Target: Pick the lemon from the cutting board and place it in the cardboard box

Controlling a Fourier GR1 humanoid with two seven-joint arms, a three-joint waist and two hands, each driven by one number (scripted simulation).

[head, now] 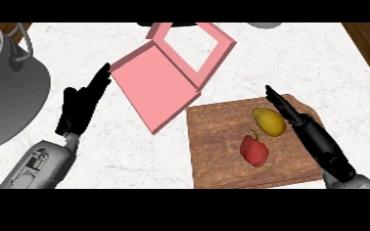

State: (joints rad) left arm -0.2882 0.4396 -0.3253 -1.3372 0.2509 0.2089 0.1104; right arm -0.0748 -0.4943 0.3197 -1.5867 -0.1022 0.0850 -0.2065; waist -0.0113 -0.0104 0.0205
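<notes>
White marble counter (303,63) bears a wooden cutting board (217,151); right hand (307,129) lies straight-fingered beside the lemon (269,122); left hand (81,105) rests straight-fingered at left.

The lemon (269,122) and pepper (254,150) are set on the board (217,147) — the box (173,71) is placed behind, leftward.

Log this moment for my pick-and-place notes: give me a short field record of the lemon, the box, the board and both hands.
lemon: yellow lemon lying on the cutting board, upper right part
beside it: red pepper, lower left of the lemon
box: pink cardboard box open, flap spread on the counter, up and left of the board
right hand: right hand open, fingers straight, right beside the lemon, not curled round it
left hand: left hand open, over the counter left of the box
task state: lemon not yet picked
</notes>
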